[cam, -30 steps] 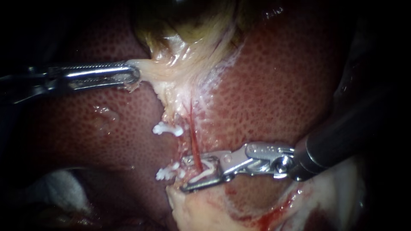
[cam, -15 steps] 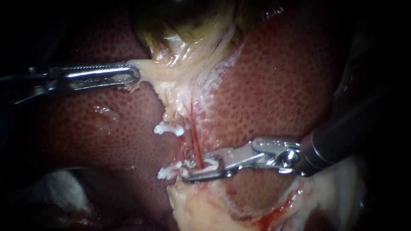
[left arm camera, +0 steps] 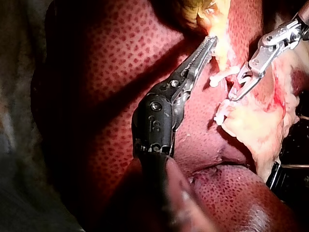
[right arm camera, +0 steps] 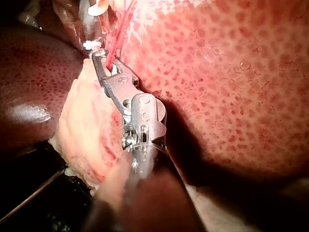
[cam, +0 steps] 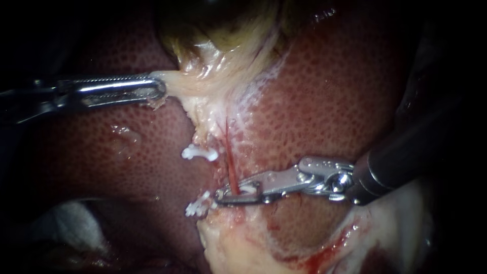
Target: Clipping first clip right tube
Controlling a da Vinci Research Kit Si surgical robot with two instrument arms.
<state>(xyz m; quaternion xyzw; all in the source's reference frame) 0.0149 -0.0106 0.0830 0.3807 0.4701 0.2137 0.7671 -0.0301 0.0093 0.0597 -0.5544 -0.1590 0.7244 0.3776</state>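
From the endoscope, the right instrument [cam: 238, 194] crosses open, mottled liver [cam: 329, 101], its slim metal jaws clamped on the thin red right tube [cam: 230, 165] beside a white clip [cam: 199, 152]. The left wrist view shows the left instrument [left arm camera: 208, 46] with toothed jaws pinching pale tissue [left arm camera: 219, 29], bare liver alongside. In the right wrist view, the closed jaws meet the tube at fatty tissue's edge

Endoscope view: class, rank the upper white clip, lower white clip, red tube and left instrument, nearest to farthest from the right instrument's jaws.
1. The red tube: between the jaws of the right instrument.
2. The lower white clip: just beyond their tips.
3. The upper white clip: higher, beside the tube.
4. The left instrument: farthest, holding the gallbladder.
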